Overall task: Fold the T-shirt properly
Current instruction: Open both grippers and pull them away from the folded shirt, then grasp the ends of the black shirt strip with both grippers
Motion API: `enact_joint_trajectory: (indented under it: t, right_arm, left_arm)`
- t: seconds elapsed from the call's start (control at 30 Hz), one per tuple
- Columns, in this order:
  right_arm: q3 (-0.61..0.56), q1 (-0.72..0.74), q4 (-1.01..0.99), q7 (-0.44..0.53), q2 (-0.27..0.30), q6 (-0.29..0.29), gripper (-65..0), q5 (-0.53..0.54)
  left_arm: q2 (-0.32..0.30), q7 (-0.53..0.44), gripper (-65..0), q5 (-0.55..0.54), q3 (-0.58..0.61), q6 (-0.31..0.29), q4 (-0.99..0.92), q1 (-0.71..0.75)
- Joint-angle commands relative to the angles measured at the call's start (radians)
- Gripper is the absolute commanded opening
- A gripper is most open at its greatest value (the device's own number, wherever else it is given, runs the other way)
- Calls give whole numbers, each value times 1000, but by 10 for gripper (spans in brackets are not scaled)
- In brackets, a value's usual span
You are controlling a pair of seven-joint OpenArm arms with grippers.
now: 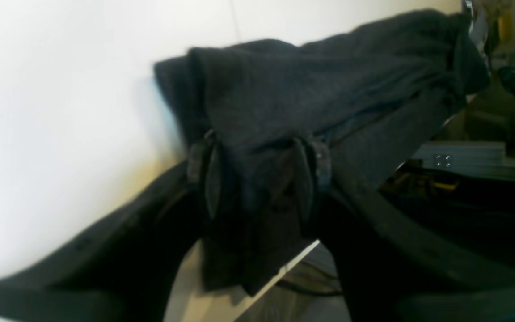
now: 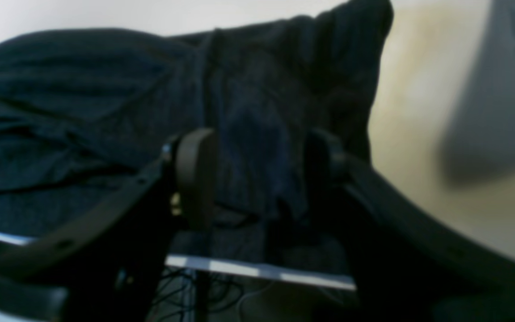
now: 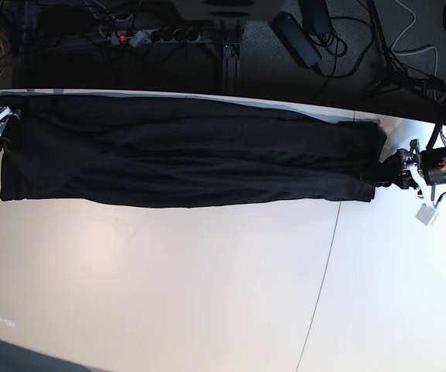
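The black T-shirt (image 3: 184,151) lies as a long, narrow folded band along the far edge of the white table (image 3: 207,287). Its colour graphic and neck label are hidden. My left gripper (image 3: 382,172) is at the band's right end. In the left wrist view the gripper (image 1: 259,179) is part open around a bunch of the fabric (image 1: 329,89), and a flap hangs over the table edge. My right gripper (image 3: 9,124) is at the band's left end. In the right wrist view the gripper (image 2: 257,174) has its fingers either side of the gathered cloth (image 2: 61,112).
The table's far edge (image 3: 207,97) runs just behind the shirt, with a power strip (image 3: 153,35), a power brick (image 3: 296,35) and cables on the floor beyond. A thin seam (image 3: 327,256) crosses the tabletop. Bare white table lies in front of the shirt.
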Motion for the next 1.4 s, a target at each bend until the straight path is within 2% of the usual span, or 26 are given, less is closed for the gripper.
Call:
enact_joint_trajectory:
  t: [0.0,0.13,0.17,0.2,0.27,0.3,0.43,0.57,0.7,0.93,1.13,1.37]
  right_arm:
    - [23,3,41,28,23,67,-335,22]
    - [34,4,122,32,23,68,-337,56]
    - [31,6,127,45,22,68,-359,58]
    - [29,6,126,64,22,68,-418,53]
    - [25,6,119,85,22,68,-619,46]
    - [23,8,117,85,22,68,-650,46]
    - [19,23,95,111,1,68,-650,-28]
    - [-13,56,4,148,-10,68,-650,-45]
    - [-93,148,-134,148,-10,68,-650,-92]
    - [-215,247,-294,148,-10,68,-650,-92]
    - [-230,253,-307,147,-10,68,-650,-92]
    - [-230,255,-307,125,-10,68,-650,-92]
  left_arm:
    - [-38,-18,-361,-23,-42,6,14,-19]
    - [-66,-18,-361,-43,-151,6,14,-18]
    - [-71,-18,-361,-43,-167,6,14,-16]
    - [-74,-18,-361,-43,-172,6,14,-16]
    - [-78,-20,-361,-43,-171,6,14,-16]
    - [-78,-25,-361,-43,-170,6,14,-13]
    - [-71,-48,-306,-33,-169,6,14,-1]
    - [-63,-85,-257,-5,-148,6,14,23]
    - [-62,-87,-256,-6,-89,6,14,23]
    - [-61,-78,-256,9,-57,6,14,27]
    - [-50,-79,-256,2,-57,6,14,88]
    - [11,-78,-256,24,-57,6,14,106]
